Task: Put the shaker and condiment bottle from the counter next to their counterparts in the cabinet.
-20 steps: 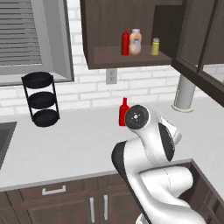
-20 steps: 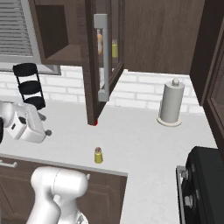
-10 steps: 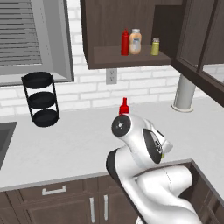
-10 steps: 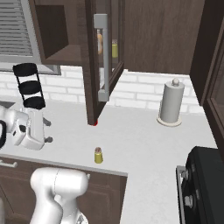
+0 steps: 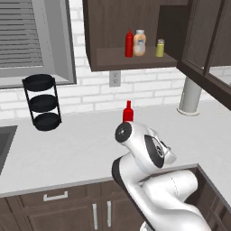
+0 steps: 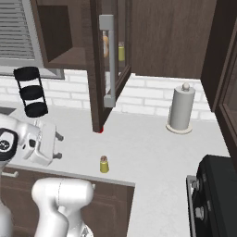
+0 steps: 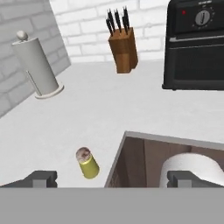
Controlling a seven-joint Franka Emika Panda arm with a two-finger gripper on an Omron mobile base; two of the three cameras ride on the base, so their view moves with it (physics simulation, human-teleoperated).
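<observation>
From the left base view, I see the red condiment bottle standing on the worktop just behind my arm's elbow, below the open cabinet, where a taller red bottle, the tan-orange bottle and a yellow-green shaker share the shelf.

From the right base view, the mustard shaker stands near the worktop's front edge, well apart from the paper-towel holder.

In the hand view my tool is spread wide and empty, the shaker low between its tips. I'd centre on it, descend squarely and close low, since so small a cylinder tips easily.
</observation>
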